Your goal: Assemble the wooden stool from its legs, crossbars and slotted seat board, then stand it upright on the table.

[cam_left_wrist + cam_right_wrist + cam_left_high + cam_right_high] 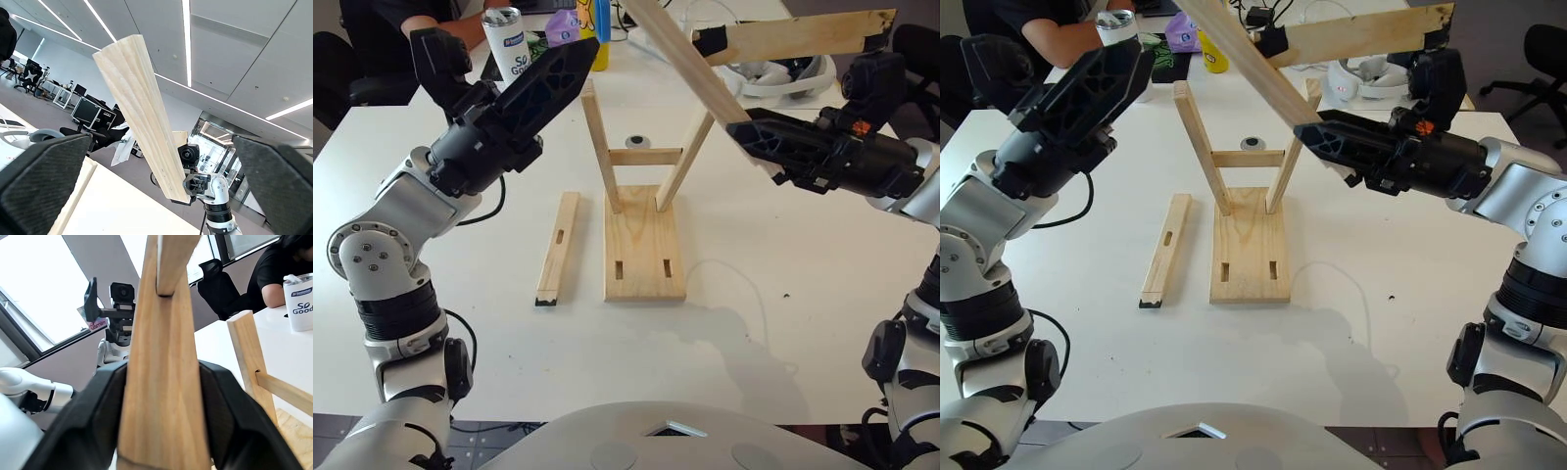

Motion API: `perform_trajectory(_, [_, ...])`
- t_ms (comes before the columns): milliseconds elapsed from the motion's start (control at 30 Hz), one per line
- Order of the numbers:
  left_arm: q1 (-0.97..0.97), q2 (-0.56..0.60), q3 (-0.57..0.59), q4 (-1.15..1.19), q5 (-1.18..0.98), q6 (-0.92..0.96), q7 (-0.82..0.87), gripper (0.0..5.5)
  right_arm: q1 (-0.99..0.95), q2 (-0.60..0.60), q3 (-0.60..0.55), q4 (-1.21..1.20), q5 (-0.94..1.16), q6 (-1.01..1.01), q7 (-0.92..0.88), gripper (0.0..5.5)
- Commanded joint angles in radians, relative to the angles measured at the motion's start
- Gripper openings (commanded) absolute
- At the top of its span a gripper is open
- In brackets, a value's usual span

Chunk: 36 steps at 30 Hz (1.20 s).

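Pale wood leg (680, 49) with crossbar (793, 37) is clamped in right gripper (741, 125); left gripper (576, 61) is seen spread; slotted seat board (644, 245) below both.

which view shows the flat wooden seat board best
The left eye view: the flat pale wooden seat board lies whole, two near slots empty, two legs standing in its far end. The right eye view shows much the same; the right wrist view catches just a corner.

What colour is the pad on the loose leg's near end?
Black pad on the loose leg; clearest in left eye view.
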Motion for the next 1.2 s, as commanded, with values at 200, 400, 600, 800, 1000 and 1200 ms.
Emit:
perform_trajectory(200, [0.001, 0.029, -0.009, -0.006, -0.022, 0.011, 0.001, 5.32, 0.026, -0.075, 0.059, -0.014, -0.035, -0.011, 0.112, 2.07])
perform_trajectory(400, [0.045, 0.040, -0.006, -0.033, -0.006, 0.006, 0.002, 5.32, 0.096, -0.155, 0.088, -0.024, -0.131, -0.050, 0.173, 2.07])
perform_trajectory(600, [0.133, 0.068, 0.036, -0.087, 0.015, -0.019, 0.010, 5.32, 0.263, -0.302, 0.154, -0.009, -0.333, -0.169, 0.310, 2.07])
perform_trajectory(800, [0.171, 0.074, 0.038, -0.123, 0.016, -0.040, 0.020, 5.32, 0.429, -0.397, 0.215, 0.049, -0.532, -0.329, 0.413, 2.07])
perform_trajectory(1000, [0.193, 0.074, 0.025, -0.145, 0.018, -0.054, 0.027, 5.32, 0.464, -0.386, 0.247, 0.168, -0.687, -0.469, 0.407, 2.07])
perform_trajectory(1200, [0.205, 0.061, -0.001, -0.167, 0.022, -0.070, 0.049, 5.32, 0.459, -0.286, 0.259, 0.186, -0.803, -0.554, 0.262, 2.07])
